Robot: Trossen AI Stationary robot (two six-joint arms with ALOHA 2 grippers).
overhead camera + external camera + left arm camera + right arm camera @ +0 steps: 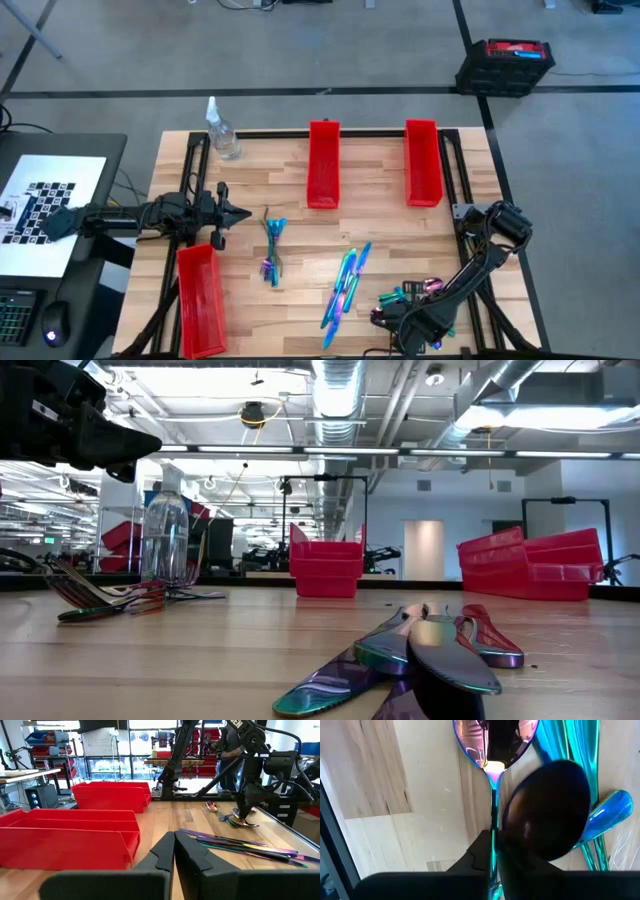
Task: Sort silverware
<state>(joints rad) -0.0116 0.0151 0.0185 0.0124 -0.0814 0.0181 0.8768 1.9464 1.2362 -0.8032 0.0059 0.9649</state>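
The silverware lies in three groups on the wooden table: forks (272, 250), knives (345, 285) and spoons (408, 297). My right gripper (394, 314) is down on the spoon pile near the table's front right, shut on a spoon (492, 742) whose pink-blue bowl points away from the wrist. A second, dark spoon bowl (546, 810) lies beside it. My left gripper (236, 213) hovers shut and empty at the left, just left of the forks. My right gripper pinches the spoon's slim handle (493, 822) between its two fingers, which run along the handle toward the bowl. The left wrist view shows the fingers (245, 815) coming down from above onto the pile. Whether the spoon is lifted off the table, I cannot tell.
Two red bins (323, 163) (422, 160) stand at the back of the table, and a third (200, 298) lies at the front left. A clear spray bottle (222, 135) stands at the back left corner. Black rails frame the table's edges.
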